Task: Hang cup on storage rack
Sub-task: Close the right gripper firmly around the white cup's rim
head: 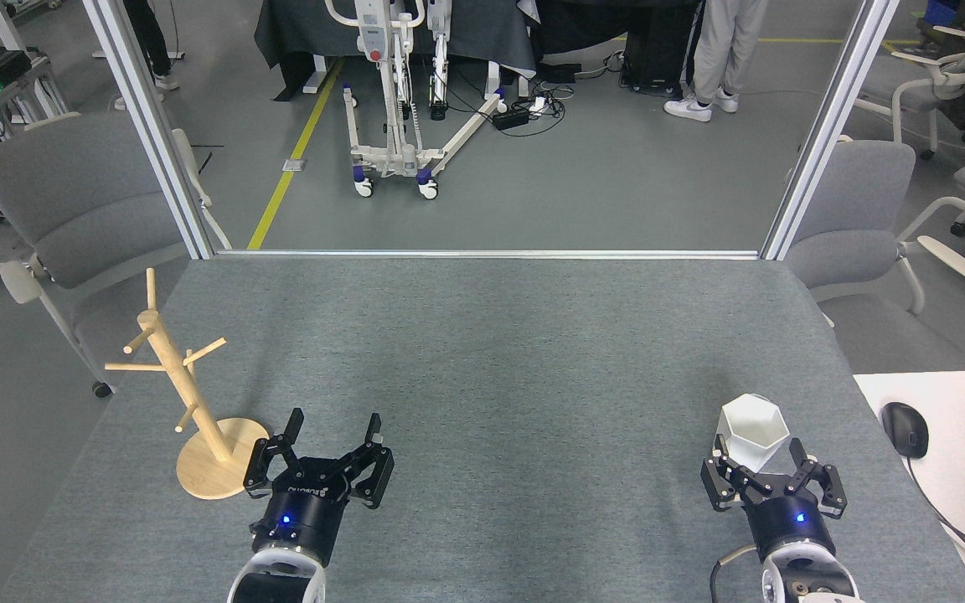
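White cup [752,431] stands upright on the grey table [491,352] at the near right, just beyond the right gripper [771,465]. Its fingers are spread around the cup's near side; contact cannot be confirmed. The left gripper [330,435] is open and empty beside the rack [189,402], which stands well apart at the near left. Risk: closing on angled facets may let the cup slip or tip.
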Robot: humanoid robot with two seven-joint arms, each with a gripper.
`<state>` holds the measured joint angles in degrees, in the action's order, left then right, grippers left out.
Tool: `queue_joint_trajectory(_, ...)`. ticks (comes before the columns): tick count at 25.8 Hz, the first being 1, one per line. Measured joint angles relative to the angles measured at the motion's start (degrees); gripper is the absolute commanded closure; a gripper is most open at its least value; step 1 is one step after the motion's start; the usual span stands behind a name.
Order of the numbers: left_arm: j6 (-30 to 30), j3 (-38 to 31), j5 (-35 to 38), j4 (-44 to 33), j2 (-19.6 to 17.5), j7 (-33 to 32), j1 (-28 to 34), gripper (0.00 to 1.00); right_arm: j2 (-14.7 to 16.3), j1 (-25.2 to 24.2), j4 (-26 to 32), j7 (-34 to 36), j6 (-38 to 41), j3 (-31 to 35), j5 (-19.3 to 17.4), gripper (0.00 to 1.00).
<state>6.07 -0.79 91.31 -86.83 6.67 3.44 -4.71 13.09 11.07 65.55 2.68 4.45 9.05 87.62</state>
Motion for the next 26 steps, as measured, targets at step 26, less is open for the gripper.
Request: queue_joint_trajectory(26,-0.2,0.0,0.01,2.77,0.05,-0.1,-0.37,0.0,1.67,5.32,-7.71,-0.09,-0.07,-0.17,0.02,0.0)
